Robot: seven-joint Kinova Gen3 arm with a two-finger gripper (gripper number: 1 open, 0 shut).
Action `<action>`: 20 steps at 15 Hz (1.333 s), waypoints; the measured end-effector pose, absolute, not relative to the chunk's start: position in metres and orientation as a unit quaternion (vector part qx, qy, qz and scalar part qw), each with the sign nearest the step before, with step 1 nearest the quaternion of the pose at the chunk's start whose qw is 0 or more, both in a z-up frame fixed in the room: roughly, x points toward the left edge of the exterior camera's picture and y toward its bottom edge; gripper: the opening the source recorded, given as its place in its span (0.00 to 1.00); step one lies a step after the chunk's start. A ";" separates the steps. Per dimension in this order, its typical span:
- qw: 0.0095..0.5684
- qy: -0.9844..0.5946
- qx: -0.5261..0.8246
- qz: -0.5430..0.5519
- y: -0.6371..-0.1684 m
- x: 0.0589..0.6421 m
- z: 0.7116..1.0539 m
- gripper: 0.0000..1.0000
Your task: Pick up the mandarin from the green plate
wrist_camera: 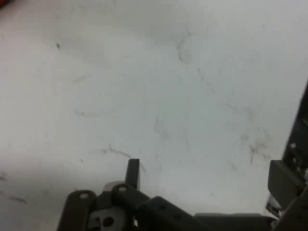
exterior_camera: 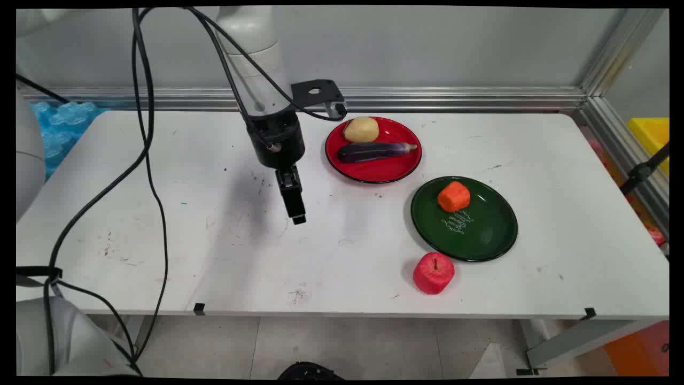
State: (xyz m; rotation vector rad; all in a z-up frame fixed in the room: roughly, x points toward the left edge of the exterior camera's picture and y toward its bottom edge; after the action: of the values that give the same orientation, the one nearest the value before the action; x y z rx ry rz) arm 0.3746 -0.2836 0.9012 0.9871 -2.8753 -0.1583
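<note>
A red apple [exterior_camera: 433,273] sat closest to the near edge of the white surface [exterior_camera: 160,224], just beside the rim of a dark green plate [exterior_camera: 481,240] but seemingly not touching it. On that plate, toward its far side, rested a blocky orange vegetable [exterior_camera: 454,196], perhaps a piece of carrot. Farther back lay a red plate [exterior_camera: 385,170] holding a pale potato [exterior_camera: 361,129] at its far edge and a purple eggplant [exterior_camera: 374,151] in front of it; the eggplant's long axis ran across the picture, with its stem end pointing right. All of these lay to the picture's right of the jaws, the red plate nearest and the apple well apart. The white arm [exterior_camera: 256,69] reached down from the upper left, and its jaws pointed downward over a bare, scuffed patch of the surface left of the red plate. In the hand view, only marked white surface [wrist_camera: 168,96] showed beneath them. The jaws appeared spread apart, holding nothing and touching nothing.
</note>
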 end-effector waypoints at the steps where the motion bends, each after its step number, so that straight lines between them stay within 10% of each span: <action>1: 0.053 -0.944 0.323 -0.046 -0.286 0.373 0.900 1.00; 20: 0.202 -0.944 0.248 0.081 -0.414 0.213 0.828 1.00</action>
State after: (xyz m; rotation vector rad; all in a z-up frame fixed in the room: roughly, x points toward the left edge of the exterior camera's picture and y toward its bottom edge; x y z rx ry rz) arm 0.2135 -0.4136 0.8282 0.6932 -2.6358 0.2262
